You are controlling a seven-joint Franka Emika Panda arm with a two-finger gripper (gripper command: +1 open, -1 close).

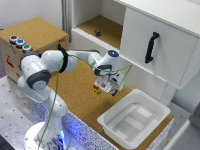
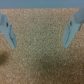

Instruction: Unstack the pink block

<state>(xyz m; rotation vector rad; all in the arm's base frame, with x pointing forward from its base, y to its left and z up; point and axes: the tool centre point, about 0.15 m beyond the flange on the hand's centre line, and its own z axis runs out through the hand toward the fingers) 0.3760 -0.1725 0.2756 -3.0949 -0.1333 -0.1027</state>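
The pink block [image 1: 95, 86] is a tiny reddish cube sitting on top of a same-sized yellow cube [image 1: 96, 91] on the cork tabletop [image 1: 75, 95]. My gripper [image 1: 108, 90] hangs low just to the exterior view's right of this stack, not touching it. In the wrist view my gripper [image 2: 40, 32] is open, with two blue fingers [image 2: 71, 27] spread wide and only bare cork between them. A blurred yellowish spot [image 2: 2, 57] at that picture's edge may be the stack. The pink block itself is not discernible in the wrist view.
A white plastic bin [image 1: 132, 117] stands on the cork at the exterior view's lower right. A white cabinet door with a black handle [image 1: 151, 47] stands behind. A small dark object [image 1: 98, 33] lies in the open shelf. A cardboard box [image 1: 30, 40] carries coloured buttons.
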